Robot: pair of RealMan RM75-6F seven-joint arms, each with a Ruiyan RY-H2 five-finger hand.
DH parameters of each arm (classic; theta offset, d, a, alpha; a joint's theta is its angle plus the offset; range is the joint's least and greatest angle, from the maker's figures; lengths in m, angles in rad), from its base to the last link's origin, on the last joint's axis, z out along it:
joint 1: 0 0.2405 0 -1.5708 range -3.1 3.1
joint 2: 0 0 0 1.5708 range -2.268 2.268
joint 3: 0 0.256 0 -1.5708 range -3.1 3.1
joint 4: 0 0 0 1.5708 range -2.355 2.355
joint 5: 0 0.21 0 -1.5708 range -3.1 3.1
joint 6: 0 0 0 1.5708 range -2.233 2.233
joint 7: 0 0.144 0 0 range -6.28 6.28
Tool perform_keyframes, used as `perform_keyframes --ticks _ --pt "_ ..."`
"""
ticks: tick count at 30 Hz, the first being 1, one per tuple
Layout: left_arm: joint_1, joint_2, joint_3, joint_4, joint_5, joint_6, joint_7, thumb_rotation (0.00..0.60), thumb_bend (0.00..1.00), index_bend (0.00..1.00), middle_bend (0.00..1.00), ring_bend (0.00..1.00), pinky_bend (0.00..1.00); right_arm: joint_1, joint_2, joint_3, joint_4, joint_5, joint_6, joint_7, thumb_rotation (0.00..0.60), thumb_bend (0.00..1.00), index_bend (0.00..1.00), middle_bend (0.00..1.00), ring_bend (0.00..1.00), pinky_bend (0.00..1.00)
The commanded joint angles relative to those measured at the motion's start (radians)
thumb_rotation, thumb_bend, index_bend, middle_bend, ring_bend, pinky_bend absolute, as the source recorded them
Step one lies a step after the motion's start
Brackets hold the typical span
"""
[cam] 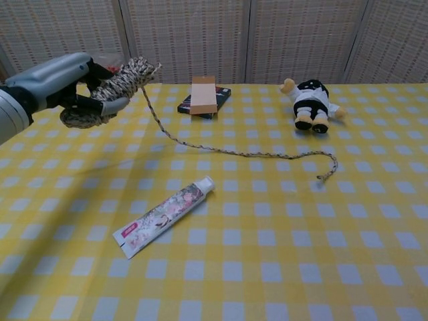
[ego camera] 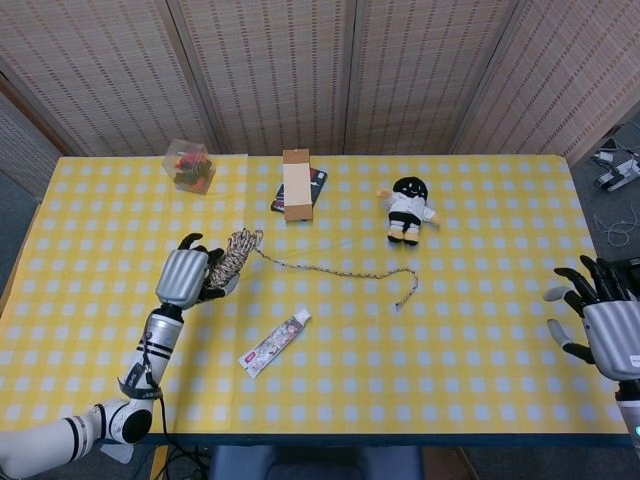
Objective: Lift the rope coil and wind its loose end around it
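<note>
Left robot hand (cam: 63, 83) grips the rope coil (cam: 110, 87), raised off the surface (cam: 267, 267); its loose end (cam: 328, 167) trails across the cloth to below the doll. We judge the winding not yet begun. Right robot hand (ego camera: 600, 325) waits wide.

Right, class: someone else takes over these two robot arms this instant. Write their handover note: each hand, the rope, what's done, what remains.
Left hand: grips the speckled beige rope coil, raised off the yellow checked tablecloth.
Right hand: open, holding nothing, at the table's right edge.
Loose end: trails down from the coil and lies across the cloth, its tip below the small black-and-white doll.
Done: the lift.
Left: take the loose end and wind it around the coil.
</note>
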Motion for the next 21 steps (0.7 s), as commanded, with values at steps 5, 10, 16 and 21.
perform_keyframes --ticks 5,10,16,21 --pt "0.02 0.078 0.029 -0.111 0.091 0.038 -0.012 0.35 0.36 0.77 0.73 0.52 0.16 0.087 -0.004 0.022 -0.059 0.027 -0.12 -0.084 0.6 0.31 0.41 0.21 0.0 0.04" --pt "0.018 0.107 0.035 -0.156 0.144 0.054 -0.014 0.35 0.36 0.77 0.73 0.52 0.16 0.149 -0.023 0.041 -0.08 0.07 -0.205 -0.161 0.6 0.31 0.41 0.21 0.0 0.05" --pt "0.022 0.137 0.045 -0.212 0.191 0.071 -0.003 0.351 0.36 0.77 0.73 0.52 0.16 0.245 -0.1 0.078 -0.064 0.18 -0.329 -0.256 0.6 0.31 0.42 0.21 0.0 0.05" --pt "0.028 0.148 0.058 -0.248 0.213 0.08 0.014 0.349 0.36 0.77 0.73 0.52 0.16 0.329 -0.192 0.108 -0.036 0.273 -0.405 -0.355 0.6 0.27 0.46 0.21 0.0 0.06"
